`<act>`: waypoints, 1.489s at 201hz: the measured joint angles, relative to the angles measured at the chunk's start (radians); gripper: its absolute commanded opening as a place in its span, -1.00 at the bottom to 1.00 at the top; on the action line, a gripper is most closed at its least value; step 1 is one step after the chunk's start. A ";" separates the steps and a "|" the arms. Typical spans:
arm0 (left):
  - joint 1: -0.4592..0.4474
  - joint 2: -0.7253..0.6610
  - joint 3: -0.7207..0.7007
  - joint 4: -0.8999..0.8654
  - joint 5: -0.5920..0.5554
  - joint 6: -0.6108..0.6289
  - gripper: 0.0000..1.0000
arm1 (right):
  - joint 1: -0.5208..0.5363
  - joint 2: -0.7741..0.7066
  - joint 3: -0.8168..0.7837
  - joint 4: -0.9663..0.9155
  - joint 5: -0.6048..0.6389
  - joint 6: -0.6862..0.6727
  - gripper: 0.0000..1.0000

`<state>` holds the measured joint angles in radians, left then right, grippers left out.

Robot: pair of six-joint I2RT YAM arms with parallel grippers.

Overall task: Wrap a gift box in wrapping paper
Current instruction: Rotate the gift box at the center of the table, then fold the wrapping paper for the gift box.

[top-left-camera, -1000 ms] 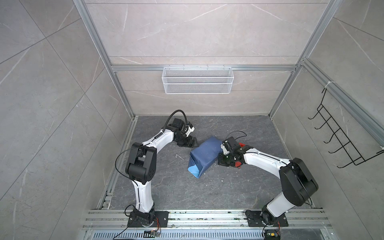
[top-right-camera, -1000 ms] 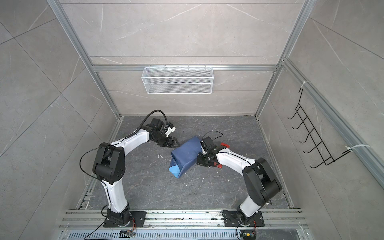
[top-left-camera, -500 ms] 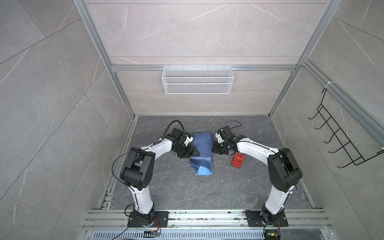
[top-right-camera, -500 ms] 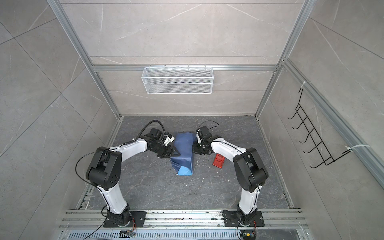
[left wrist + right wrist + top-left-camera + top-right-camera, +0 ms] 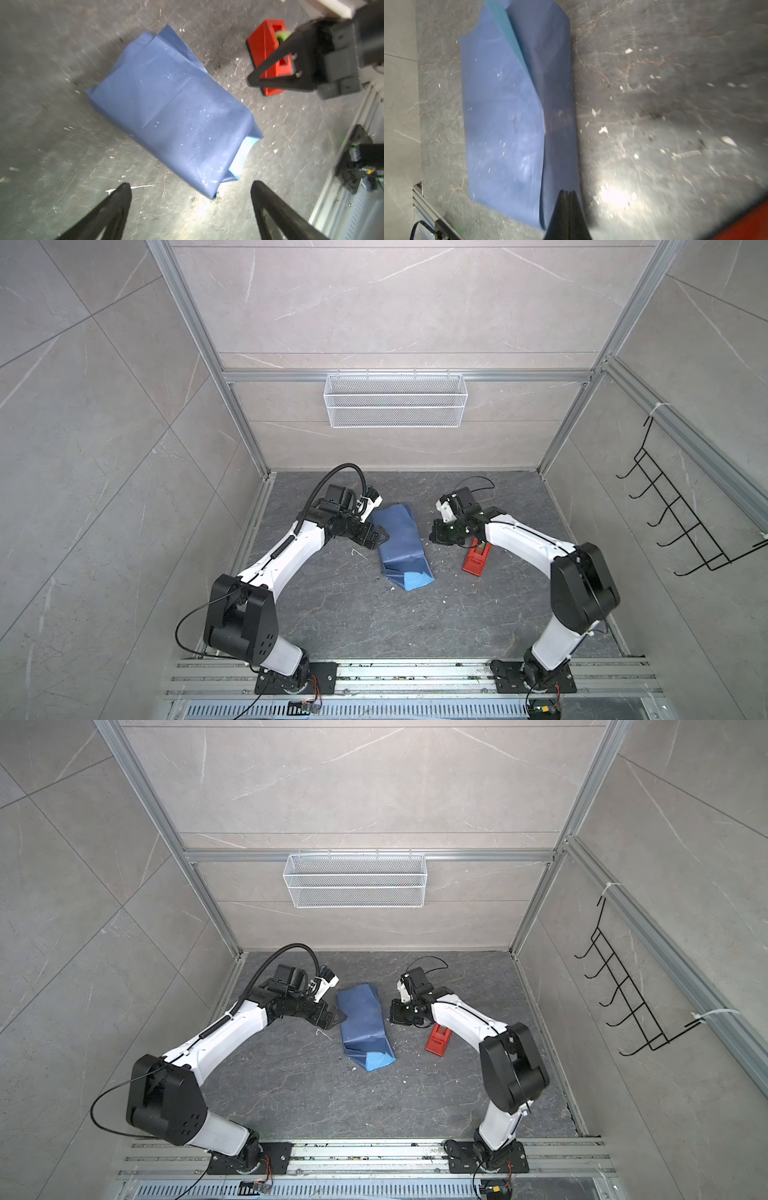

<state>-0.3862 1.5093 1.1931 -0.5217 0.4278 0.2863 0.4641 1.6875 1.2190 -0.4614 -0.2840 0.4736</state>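
Wrapping paper, gift box presumably inside, on surface near tape dispenser. Right hand closed, empty, beside dispenser; left hand wide open, empty, above paper's left edge. Risk: unheld end flap may spring open.

- No words, numbers, brands or signs can be read in any of the views.
- A small dark mark is seen on the red tape dispenser in a top view, but it is too small to be read.
- Only tiny white specks are seen on the wrapping paper in the left wrist view, and no letters can be made out in them.
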 measured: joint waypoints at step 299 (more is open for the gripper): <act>-0.335 0.199 -0.220 0.472 -0.457 0.858 0.72 | 0.014 0.039 -0.298 0.281 -0.144 0.068 -1.00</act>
<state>-0.7208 1.7084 0.9730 -0.0502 -0.0296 1.1446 0.4786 1.7264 0.9211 -0.1802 -0.4282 0.5415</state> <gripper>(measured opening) 0.867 0.047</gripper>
